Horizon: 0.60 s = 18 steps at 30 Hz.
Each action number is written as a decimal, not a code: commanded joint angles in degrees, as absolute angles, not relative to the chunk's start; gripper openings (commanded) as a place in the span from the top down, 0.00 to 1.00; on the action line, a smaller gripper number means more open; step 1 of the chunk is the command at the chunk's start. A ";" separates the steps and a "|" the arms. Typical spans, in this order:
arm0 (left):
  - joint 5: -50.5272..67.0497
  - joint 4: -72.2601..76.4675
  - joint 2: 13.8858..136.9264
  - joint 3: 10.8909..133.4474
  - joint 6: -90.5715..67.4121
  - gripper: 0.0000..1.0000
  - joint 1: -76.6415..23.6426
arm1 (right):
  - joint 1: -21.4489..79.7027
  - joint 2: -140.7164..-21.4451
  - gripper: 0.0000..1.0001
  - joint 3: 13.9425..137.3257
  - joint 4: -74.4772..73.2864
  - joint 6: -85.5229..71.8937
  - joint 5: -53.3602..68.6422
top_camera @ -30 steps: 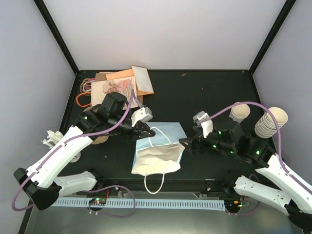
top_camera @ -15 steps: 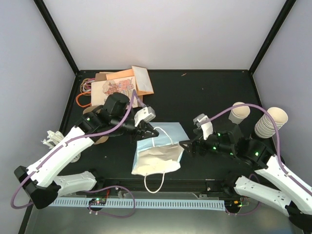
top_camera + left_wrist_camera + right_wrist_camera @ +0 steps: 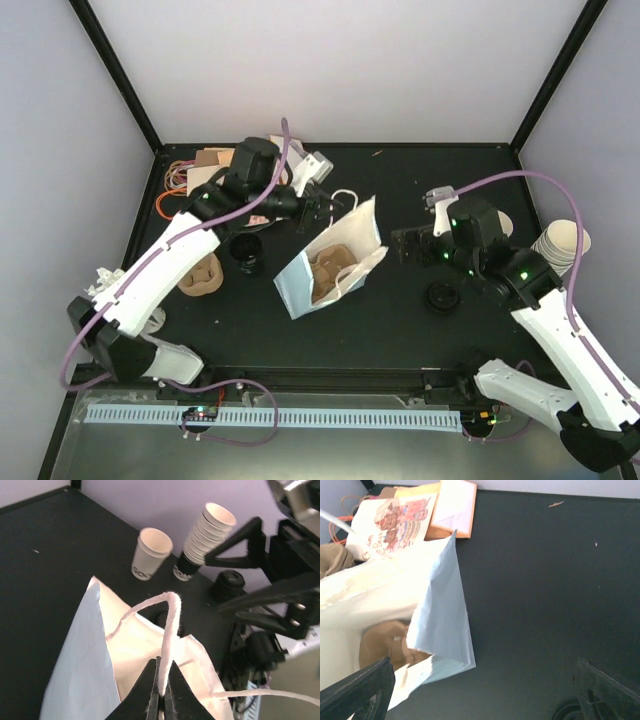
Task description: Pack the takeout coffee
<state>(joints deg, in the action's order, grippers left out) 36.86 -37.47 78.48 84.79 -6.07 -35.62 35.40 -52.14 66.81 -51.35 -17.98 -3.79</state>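
Observation:
A light-blue and white paper bag [image 3: 350, 232] stands tilted and open at mid-table, and something brown and pulpy lies inside it [image 3: 333, 268]. My left gripper [image 3: 322, 207] is shut on the bag's white cord handle [image 3: 171, 625] and holds it up. One takeout coffee [image 3: 443, 297], seen as a black disc, sits on the table right of the bag, below my right gripper [image 3: 406, 246]. That gripper hangs wide open and empty, facing the bag's blue side [image 3: 442, 610]. A second black-topped cup [image 3: 245, 252] stands left of the bag.
A stack of cream cups [image 3: 210, 525] and a single lidless cup [image 3: 152, 547] stand at the right. Flat printed paper bags [image 3: 215, 165] and orange cords [image 3: 168, 205] lie at the back left. A brown pulp carrier [image 3: 198, 275] sits under my left arm.
My left gripper has pulled the handle up and back, so the flat bag now stands open. My right arm has drawn back to the right, uncovering the black-lidded cup.

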 commanded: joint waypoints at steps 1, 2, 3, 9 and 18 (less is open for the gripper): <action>35.54 -34.34 84.13 91.48 -8.54 0.98 -32.71 | 32.69 -55.35 0.00 71.53 -52.11 -16.06 -0.94; 35.69 -34.12 85.37 92.67 -8.71 0.98 -32.10 | 32.65 -55.69 0.00 71.84 -51.81 -15.86 -1.04; 36.04 -33.86 86.70 94.05 -8.85 0.98 -31.47 | 32.55 -55.85 0.00 71.93 -51.42 -15.52 -0.98; 36.89 -32.95 92.71 101.38 -8.86 0.99 -28.78 | 31.99 -57.87 0.00 72.22 -51.20 -14.88 -0.70; 37.10 -25.96 97.07 102.91 -14.59 0.98 -24.80 | 31.47 -58.51 0.00 72.86 -51.06 -14.66 -2.91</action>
<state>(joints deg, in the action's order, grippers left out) 36.25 -31.11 95.31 100.44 -10.87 -26.50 31.99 -58.50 71.35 -51.46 -15.31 -1.69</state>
